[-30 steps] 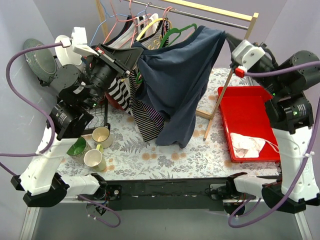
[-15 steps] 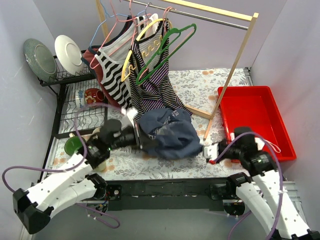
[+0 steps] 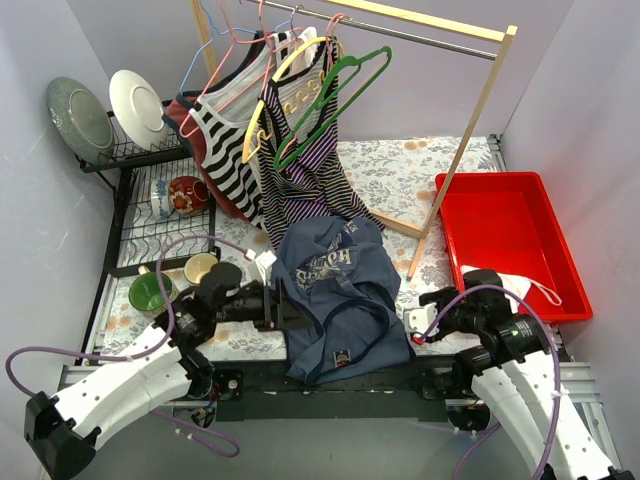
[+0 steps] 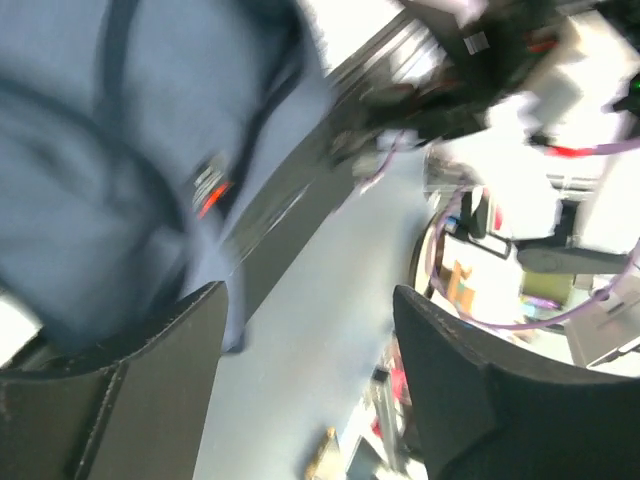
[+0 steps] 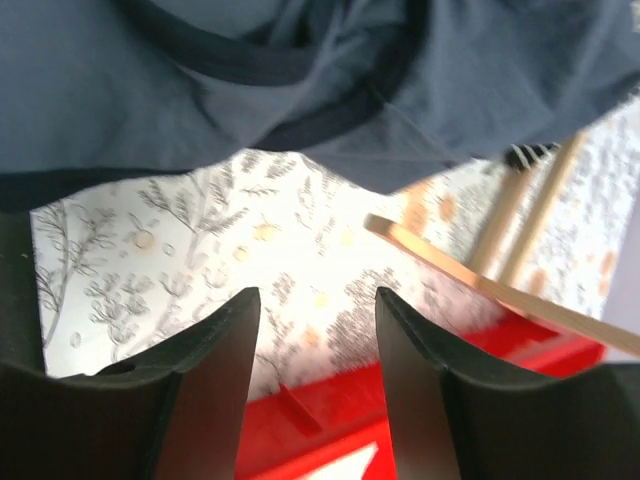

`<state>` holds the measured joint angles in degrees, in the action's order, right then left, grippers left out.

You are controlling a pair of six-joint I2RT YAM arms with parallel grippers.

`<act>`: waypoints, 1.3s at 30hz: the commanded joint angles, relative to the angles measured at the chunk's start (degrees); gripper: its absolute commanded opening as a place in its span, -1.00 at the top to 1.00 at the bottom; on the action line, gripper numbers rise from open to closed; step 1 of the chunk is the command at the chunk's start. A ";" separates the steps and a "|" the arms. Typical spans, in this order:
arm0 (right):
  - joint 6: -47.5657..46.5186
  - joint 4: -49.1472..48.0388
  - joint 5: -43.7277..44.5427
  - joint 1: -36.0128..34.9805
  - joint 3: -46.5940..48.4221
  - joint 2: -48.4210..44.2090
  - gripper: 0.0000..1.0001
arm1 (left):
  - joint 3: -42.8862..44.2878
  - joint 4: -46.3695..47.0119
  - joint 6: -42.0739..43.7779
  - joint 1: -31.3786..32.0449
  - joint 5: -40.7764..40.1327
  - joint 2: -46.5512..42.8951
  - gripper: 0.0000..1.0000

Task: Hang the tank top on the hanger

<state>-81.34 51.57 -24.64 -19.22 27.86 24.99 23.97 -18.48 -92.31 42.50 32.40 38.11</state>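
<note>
Navy-blue cloth tank top point(image 3: 335, 285) is overhanging the floral table point(image 3: 420, 180); I'm hovering left gripper point(image 4: 305, 300) and right gripper point(image 5: 315, 300) released, risking it sliding off.

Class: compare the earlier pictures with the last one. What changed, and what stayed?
The tank top came down from mid-air, lay bunched, and now lies spread out. The left tool and right tool let go and sit open beside it. The hanger stays on the rail.

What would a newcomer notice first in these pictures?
The navy tank top lies spread at the near edge of the table, between the open left tool and right tool. Behind it the green hanger hangs on the rail; a red tray sits at the right.
</note>
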 commanded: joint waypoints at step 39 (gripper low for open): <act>51.99 -20.98 -26.86 7.36 14.60 30.99 -0.80 | 94.42 -17.90 41.78 -9.45 -36.45 53.20 -0.51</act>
<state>-30.04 33.19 -48.90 -12.49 42.70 56.84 115.31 -34.83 -51.18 34.22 -4.64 91.77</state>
